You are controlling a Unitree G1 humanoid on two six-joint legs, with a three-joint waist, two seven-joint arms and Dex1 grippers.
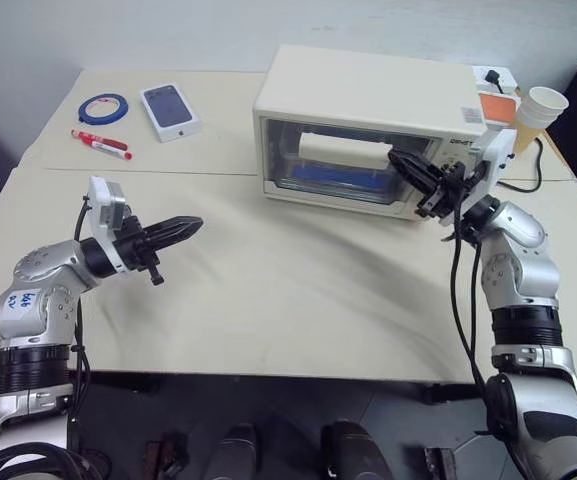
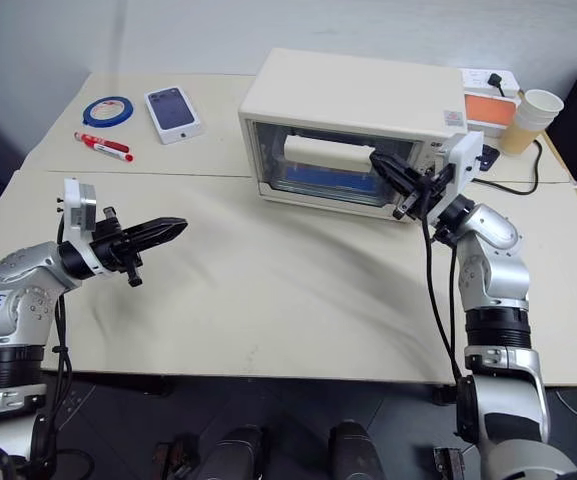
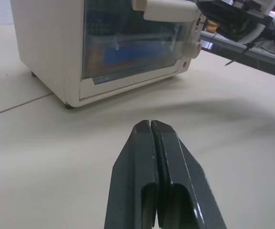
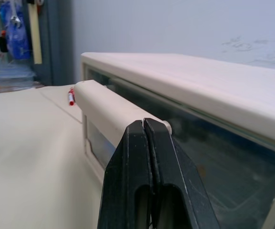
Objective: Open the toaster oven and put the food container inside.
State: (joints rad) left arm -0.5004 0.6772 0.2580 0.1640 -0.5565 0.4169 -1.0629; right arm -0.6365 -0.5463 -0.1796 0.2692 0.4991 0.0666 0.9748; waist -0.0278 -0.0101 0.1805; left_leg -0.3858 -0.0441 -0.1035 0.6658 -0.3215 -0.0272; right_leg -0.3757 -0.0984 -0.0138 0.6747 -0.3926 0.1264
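From my remote station I list the toaster oven [image 1: 368,130], cream-white and boxy, standing toward the far right of the table [image 1: 288,300] with its glass door shut and its broad cream handle [image 1: 343,152] across the upper part of the glass. Through the glass I can make out the food container [image 1: 340,178] sitting inside the oven: a blue strip along its edge is plain, and in the left wrist view an orange-brown patch shows beside the blue, though I cannot make out its contents any better than that. My right gripper [image 1: 400,160] is raised in front of the door near the right end of the handle, its two black fingers pressed together and holding nothing; whether the tips touch the handle I cannot tell. My left gripper [image 1: 194,225] hovers over the bare tabletop well to the left of the oven, pointing toward it, fingers likewise closed on nothing. Further items: stacked paper cups [image 1: 538,116] at the far right corner to the right of the oven, contents not visible; a white box with a dark phone picture [image 1: 170,110]; a roll of blue tape [image 1: 103,106]; a red marker [image 1: 101,144], all at the far left.
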